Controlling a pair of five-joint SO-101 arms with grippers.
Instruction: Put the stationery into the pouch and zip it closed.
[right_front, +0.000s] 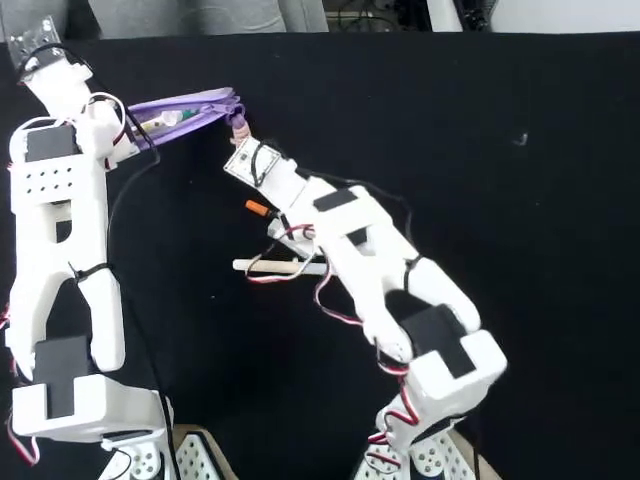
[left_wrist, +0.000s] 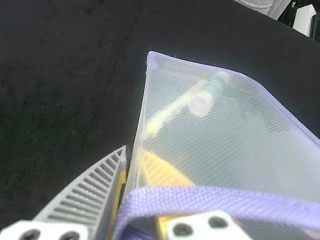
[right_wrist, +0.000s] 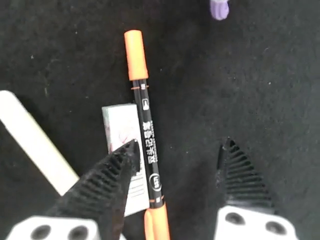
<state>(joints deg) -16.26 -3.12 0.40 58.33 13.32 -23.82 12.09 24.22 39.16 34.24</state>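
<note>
Handling should be easy for the marker (right_wrist: 145, 125): a slim, rigid, light pen with a black barrel and orange caps, smooth enough to roll or slip if pinched at a cap. The middle of the barrel, taken crosswise, looks like the safest hold. It lies flat on the dark table, running lengthwise between the fingers of the right pincer (right_wrist: 180, 145), which stands partly open above it. The barrel sits just beside one fingertip and well apart from the other, so the pincer probably needs to centre itself before closing. A small white eraser (right_wrist: 122, 130) touches the marker on the near-finger side and lies partly under that fingertip; it is blocky, light and likely grippy. A flat white stick (right_wrist: 35, 140) lies farther out beyond the eraser, thin and hard to get under.

The pouch (left_wrist: 220, 145), soft translucent mesh with purple trim, is pinched at its edge by the left pincer (left_wrist: 132, 165) and held off the table. It will sag and fold readily. A pale pen-like item (left_wrist: 190, 100) already rests inside.
</note>
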